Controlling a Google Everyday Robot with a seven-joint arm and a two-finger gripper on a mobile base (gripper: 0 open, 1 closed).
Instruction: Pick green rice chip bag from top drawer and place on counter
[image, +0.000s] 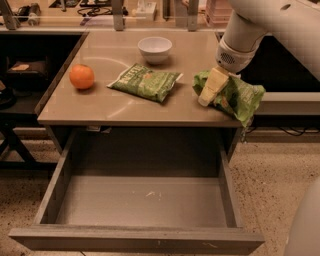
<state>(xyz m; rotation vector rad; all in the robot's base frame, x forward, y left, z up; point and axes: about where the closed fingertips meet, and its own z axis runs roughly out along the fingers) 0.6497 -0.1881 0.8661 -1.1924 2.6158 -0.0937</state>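
The green rice chip bag (239, 96), puffy and lime-green, lies at the right edge of the counter (125, 107), with one corner hanging over the side. My gripper (214, 85) comes down from the upper right and is open over the bag's left part. One cream finger (211, 89) shows in front of the bag; the other is hidden behind it. The top drawer (135, 239) is pulled fully out below the counter, and its grey floor holds nothing.
A flatter, darker green bag (146, 81) lies mid-counter, an orange (81, 76) at the left and a white bowl (155, 48) at the back. My white arm (270, 25) fills the upper right. Dark shelving stands to the left.
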